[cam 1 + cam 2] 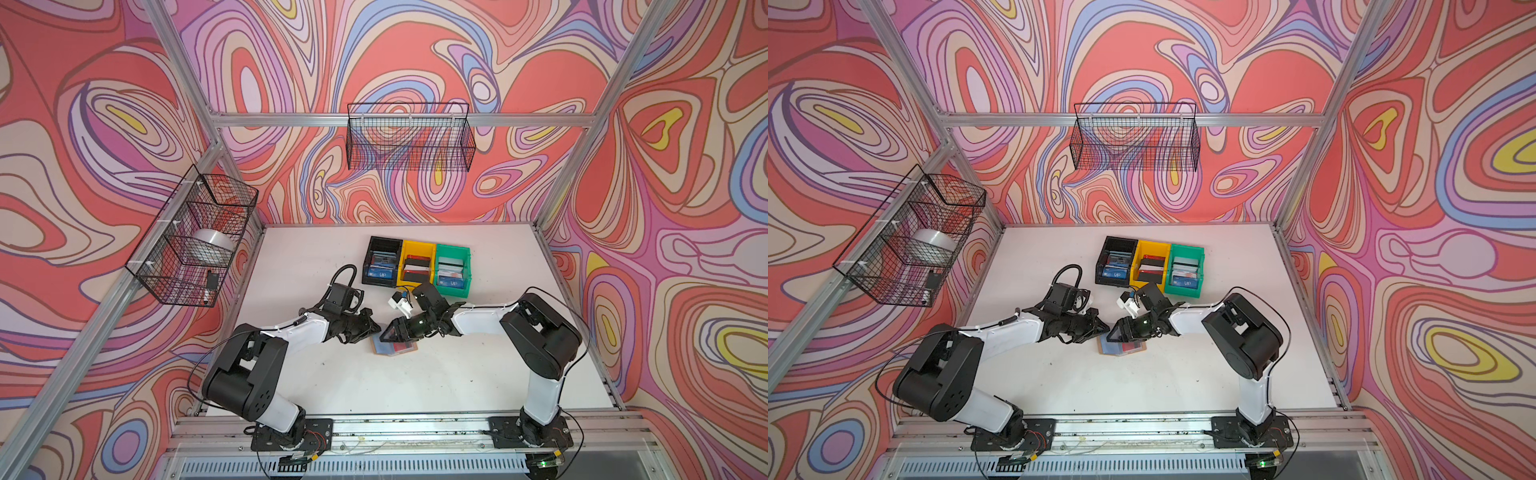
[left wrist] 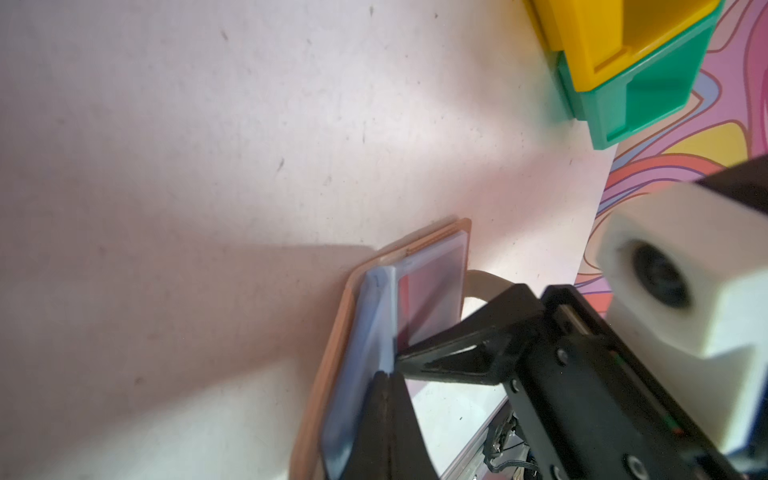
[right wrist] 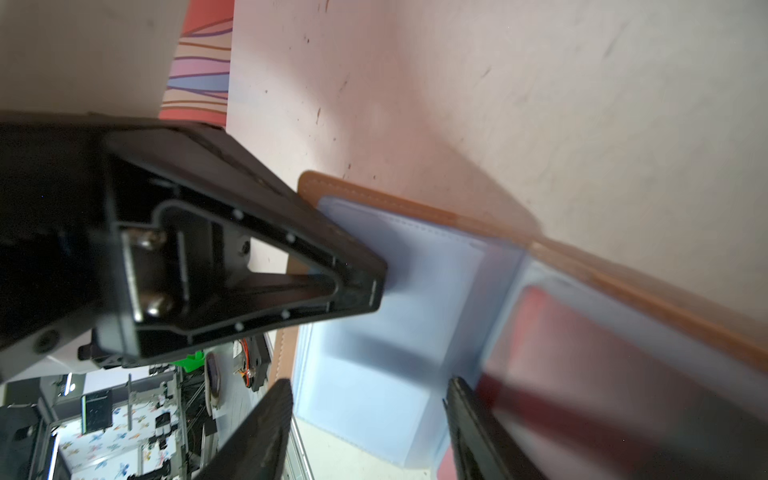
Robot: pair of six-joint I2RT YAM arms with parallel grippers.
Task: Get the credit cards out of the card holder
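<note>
The card holder (image 1: 380, 351) (image 1: 1105, 350) lies open on the white table, tan cover down, pale blue sleeves up (image 3: 395, 332). One red credit card (image 3: 582, 353) (image 2: 428, 299) shows through a sleeve on the right half. My left gripper (image 1: 376, 328) (image 2: 388, 376) is shut, its tip resting on the left sleeve with nothing between the fingers. My right gripper (image 1: 388, 332) (image 3: 365, 415) hangs open just over the holder's middle, one finger (image 3: 478, 428) by the sleeve fold next to the red card. In both top views the two grippers hide much of the holder.
Black (image 1: 376, 241), yellow (image 1: 415, 245) and green (image 1: 457, 249) bins stand in a row behind the holder, with cards in them. Wire baskets hang on the left wall (image 1: 195, 237) and the back wall (image 1: 409, 137).
</note>
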